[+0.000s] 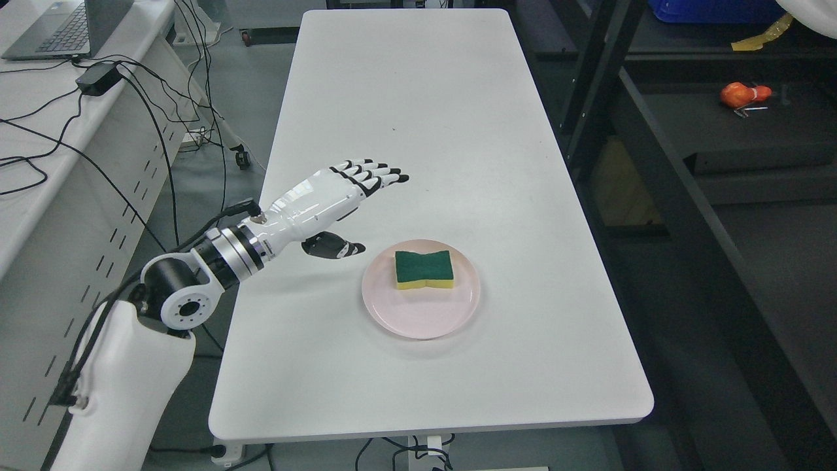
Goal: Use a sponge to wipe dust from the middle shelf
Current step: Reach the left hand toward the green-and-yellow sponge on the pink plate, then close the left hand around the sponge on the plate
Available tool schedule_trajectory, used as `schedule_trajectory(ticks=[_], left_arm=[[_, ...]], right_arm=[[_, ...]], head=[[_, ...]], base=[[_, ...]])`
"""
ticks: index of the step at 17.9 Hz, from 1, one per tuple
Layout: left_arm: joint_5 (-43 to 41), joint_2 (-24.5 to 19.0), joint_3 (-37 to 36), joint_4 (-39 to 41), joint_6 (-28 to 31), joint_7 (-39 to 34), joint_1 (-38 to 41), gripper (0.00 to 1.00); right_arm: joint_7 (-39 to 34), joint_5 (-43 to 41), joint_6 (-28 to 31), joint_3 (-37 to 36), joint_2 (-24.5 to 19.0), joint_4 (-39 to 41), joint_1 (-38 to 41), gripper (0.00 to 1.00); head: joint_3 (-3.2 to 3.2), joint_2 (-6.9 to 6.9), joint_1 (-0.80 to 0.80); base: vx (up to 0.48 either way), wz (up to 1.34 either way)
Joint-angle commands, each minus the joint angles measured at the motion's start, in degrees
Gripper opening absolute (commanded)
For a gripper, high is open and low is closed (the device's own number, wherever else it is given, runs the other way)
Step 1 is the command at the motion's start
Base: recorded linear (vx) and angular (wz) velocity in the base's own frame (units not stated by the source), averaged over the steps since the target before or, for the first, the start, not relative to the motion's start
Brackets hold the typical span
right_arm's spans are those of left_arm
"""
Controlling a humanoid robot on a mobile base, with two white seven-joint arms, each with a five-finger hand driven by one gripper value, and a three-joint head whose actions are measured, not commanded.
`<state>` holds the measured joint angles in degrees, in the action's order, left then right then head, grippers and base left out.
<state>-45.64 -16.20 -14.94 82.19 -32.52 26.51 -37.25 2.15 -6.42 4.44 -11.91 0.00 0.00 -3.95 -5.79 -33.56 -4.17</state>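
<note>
A green-topped yellow sponge (424, 269) lies on a pale pink plate (418, 317) near the front of the white table (418, 118). My left hand (366, 203) hovers over the table to the left of the plate, fingers stretched out flat and thumb hanging below, holding nothing. It stands a short way up and left of the sponge, not touching it. A dark metal shelf unit (719, 163) stands to the right of the table. My right arm does not show.
An orange object (744, 94) lies on a dark shelf board at the upper right. A blue bin (713, 10) sits at the top right. A desk with a laptop (59, 26), a power brick and cables runs along the left.
</note>
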Motion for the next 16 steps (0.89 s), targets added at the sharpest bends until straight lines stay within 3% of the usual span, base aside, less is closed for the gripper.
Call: schedule_trajectory(ticks=[1,5,9,16], left_arm=[[-14.4,-6.5,-21.0,-14.9,-2.8,3.7,-11.9,0.98],[-14.6,-0.6,-24.4,-21.5,-2.8,4.3,-15.1,0.94],[-14.7,4.4,-24.7,-21.7,-2.9,3.5,-15.2,0.93],[-14.9,9.5,-25.4,-21.6,-2.8,2.1,-14.9,0.93]], right_arm=[[0.0,0.0,0.0,0.0,1.0,1.0,0.0,1.0],[0.0,0.0,0.0,0.0,1.0,1.0,0.0,1.0],[0.0,0.0,0.0,0.0,1.0,1.0,0.0,1.0],[0.0,0.0,0.0,0.0,1.0,1.0,0.0,1.0]], head=[[0.0,0.0,0.0],[0.0,0.0,0.0],[0.0,0.0,0.0],[0.0,0.0,0.0]], base=[[0.0,0.0],[0.0,0.0],[0.0,0.0],[0.0,0.0]])
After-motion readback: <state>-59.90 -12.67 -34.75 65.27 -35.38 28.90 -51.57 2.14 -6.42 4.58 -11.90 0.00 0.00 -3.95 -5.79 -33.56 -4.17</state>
